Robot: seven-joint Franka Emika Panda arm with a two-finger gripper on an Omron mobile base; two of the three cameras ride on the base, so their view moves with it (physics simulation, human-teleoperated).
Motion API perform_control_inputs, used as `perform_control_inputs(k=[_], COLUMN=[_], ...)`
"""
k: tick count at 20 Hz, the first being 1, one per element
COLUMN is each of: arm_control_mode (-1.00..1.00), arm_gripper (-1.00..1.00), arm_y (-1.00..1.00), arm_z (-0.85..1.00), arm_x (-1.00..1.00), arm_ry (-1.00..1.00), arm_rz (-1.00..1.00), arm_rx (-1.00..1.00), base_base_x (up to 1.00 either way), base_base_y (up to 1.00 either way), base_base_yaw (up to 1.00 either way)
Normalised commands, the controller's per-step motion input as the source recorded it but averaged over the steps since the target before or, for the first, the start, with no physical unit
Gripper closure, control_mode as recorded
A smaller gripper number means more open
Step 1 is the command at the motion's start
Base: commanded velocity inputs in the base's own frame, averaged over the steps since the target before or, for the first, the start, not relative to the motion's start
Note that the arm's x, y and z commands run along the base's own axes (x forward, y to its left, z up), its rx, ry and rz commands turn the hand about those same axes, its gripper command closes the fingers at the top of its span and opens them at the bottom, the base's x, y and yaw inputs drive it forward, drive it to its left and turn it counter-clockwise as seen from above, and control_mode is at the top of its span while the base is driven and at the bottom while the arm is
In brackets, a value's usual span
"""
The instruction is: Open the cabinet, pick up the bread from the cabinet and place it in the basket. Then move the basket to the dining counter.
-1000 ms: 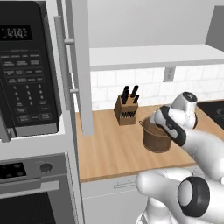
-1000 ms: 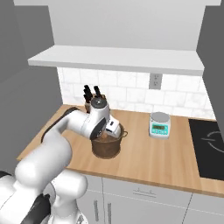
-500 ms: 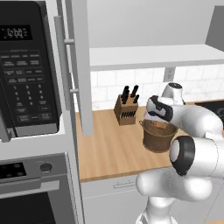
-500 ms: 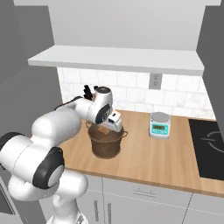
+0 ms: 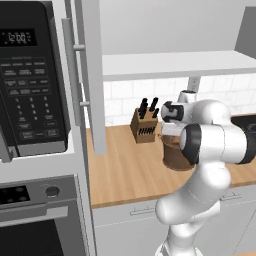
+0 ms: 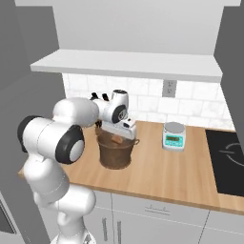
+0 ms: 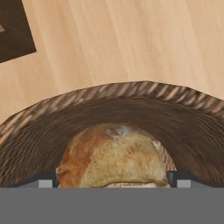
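The brown basket (image 6: 114, 155) stands on the wooden worktop, in front of the knife block. My gripper (image 6: 118, 137) points down into its mouth. In the hand view the golden-brown bread (image 7: 113, 157) fills the gap between my two fingertips (image 7: 177, 183), just above the woven inside of the basket (image 7: 118, 100); my gripper (image 7: 112, 181) is shut on it. From the right, a bit of the bread (image 6: 116, 139) shows at rim height. My forearm covers only the right part of the basket (image 5: 175, 155) in the left base view. The cabinet door (image 5: 92, 75) stands open, edge-on; its white shelf (image 5: 175, 65) is bare.
A knife block (image 5: 144, 125) stands against the tiled wall just behind the basket. A small kitchen scale (image 6: 173, 137) sits to the right, with a black cooktop (image 6: 228, 157) beyond it. The microwave (image 5: 30, 80) and oven (image 5: 30, 220) stand at the left.
My arm's elbow and forearm have swung up and round from low at the front to beside the basket. The hand stayed over the basket with the bread, rising slightly.
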Motion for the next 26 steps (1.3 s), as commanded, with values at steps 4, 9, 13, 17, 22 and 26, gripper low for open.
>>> perform_control_inputs(k=[4,9,13,17,22,26], arm_control_mode=[-1.0,-1.0,-1.0,-1.0,-1.0,-1.0], arm_gripper=[1.0,1.0,-1.0,-1.0,-1.0,-1.0], arm_y=[-0.16,-0.07,0.02,0.0,0.0,0.0], arm_z=[-0.39,-0.35,-0.01,0.04,0.16,0.17], arm_x=[0.11,-0.01,-0.12,-0.29,-0.24,-0.1], arm_ry=[0.03,0.0,0.0,-0.02,-0.01,0.0], arm_rz=[0.0,0.0,0.0,0.0,-0.01,-0.03], arm_rx=[0.0,0.0,0.0,-0.02,-0.09,-0.12], base_base_x=[0.0,0.0,0.0,0.0,0.0,0.0], base_base_y=[0.0,0.0,0.0,0.0,0.0,0.0], base_base_yaw=[0.0,0.0,0.0,0.0,0.0,0.0])
